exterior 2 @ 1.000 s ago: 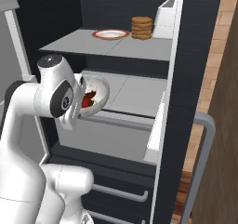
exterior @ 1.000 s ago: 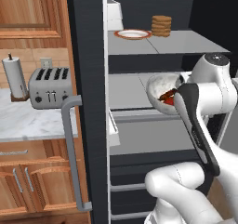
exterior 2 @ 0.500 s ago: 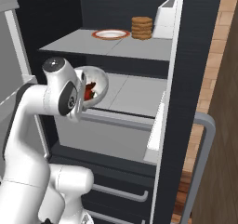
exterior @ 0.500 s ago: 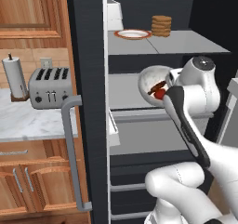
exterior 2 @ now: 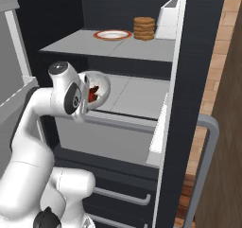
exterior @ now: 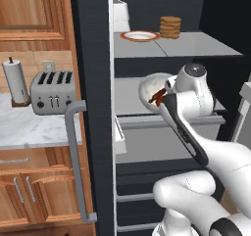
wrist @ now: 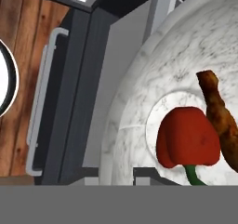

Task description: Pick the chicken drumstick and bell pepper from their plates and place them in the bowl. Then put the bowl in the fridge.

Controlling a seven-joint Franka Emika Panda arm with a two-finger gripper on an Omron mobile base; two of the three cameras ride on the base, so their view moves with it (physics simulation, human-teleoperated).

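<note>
1. I have the bowl [exterior: 149, 88] carried at the end of the arm, tipped on its side so its opening faces back toward the base, in the open fridge [exterior 2: 142, 52] at the level of the middle shelf [exterior 2: 137, 94].
2. The hand [exterior: 164, 97] sits at the bowl's rim; its fingers are hidden behind the bowl and the wrist, so I cannot tell how far apart they are, though the bowl hangs from the hand with nothing else visibly under it.
3. In the hand view the bowl's marbled white inside curves around the bell pepper [wrist: 187, 143], which lies against the flat bottom with its green stem pointing to the lower edge of the view.
4. The chicken drumstick [wrist: 219, 118] lies just beside the pepper, touching it, running along the bowl's inner wall.
5. From the right base view I see the red pepper [exterior 2: 93, 93] inside the tilted bowl, just above the front of the middle shelf.
6. On the fridge's top shelf stand a red-rimmed plate [exterior: 140, 35] and a stack of cookies [exterior: 170, 27] beside it; a white bin is on the inside of the open door.
7. Left of the fridge, on the marble desk [exterior: 29, 127], stand a toaster [exterior: 53, 91] and a paper towel roll [exterior: 15, 81].
8. The open fridge door carries a long grey handle [exterior: 76, 156].
</note>
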